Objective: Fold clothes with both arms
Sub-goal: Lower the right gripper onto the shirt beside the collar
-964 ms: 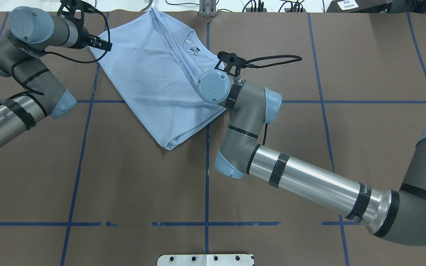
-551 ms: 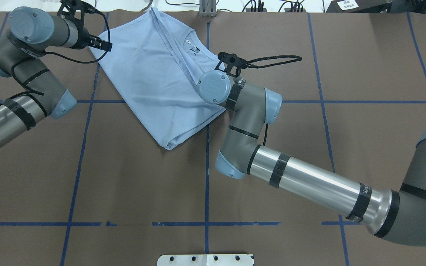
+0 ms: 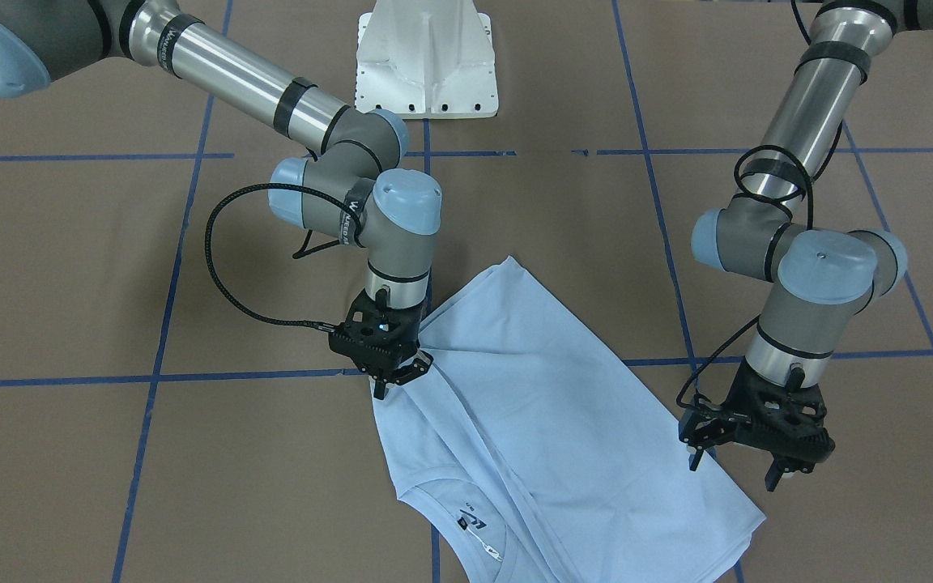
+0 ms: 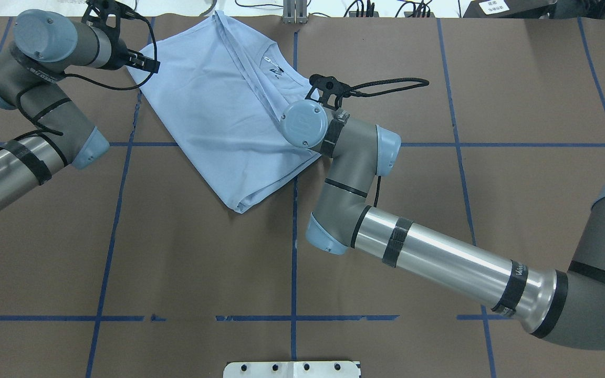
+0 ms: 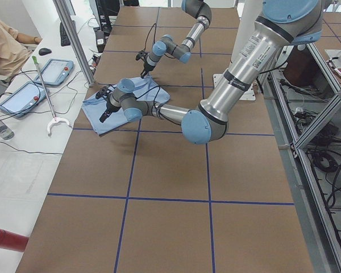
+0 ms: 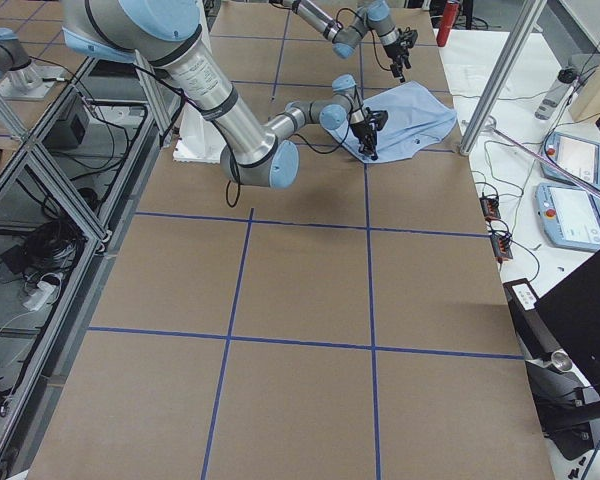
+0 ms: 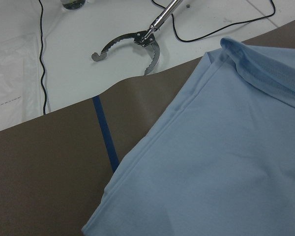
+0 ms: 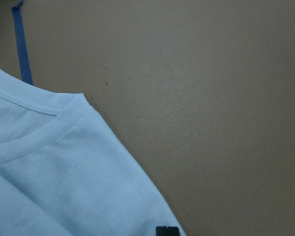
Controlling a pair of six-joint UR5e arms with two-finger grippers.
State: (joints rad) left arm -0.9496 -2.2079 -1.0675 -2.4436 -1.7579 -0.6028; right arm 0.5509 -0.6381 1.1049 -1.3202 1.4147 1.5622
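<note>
The light blue T-shirt [image 3: 547, 421] lies folded lengthwise at the far middle-left of the table [image 4: 218, 115], collar and label [image 4: 276, 68] up; the small print by the collar shows. My right gripper [image 3: 398, 379] is low at the shirt's side edge below the collar and looks shut on that edge. One black fingertip [image 8: 167, 231] shows at the cloth edge in the right wrist view. In the overhead view its own wrist hides it. My left gripper [image 3: 732, 471] is open and empty, held just above the shirt's other long edge near its far corner [image 4: 145, 62]. The left wrist view shows that corner [image 7: 226, 167].
The white pedestal base [image 3: 426, 57] stands at the robot's side of the table. The shirt's far end reaches the table's far edge [image 4: 218, 16]. Beyond it a white bench holds a grabber tool [image 7: 137, 44] and cables. A person [image 5: 5, 45] sits by tablets.
</note>
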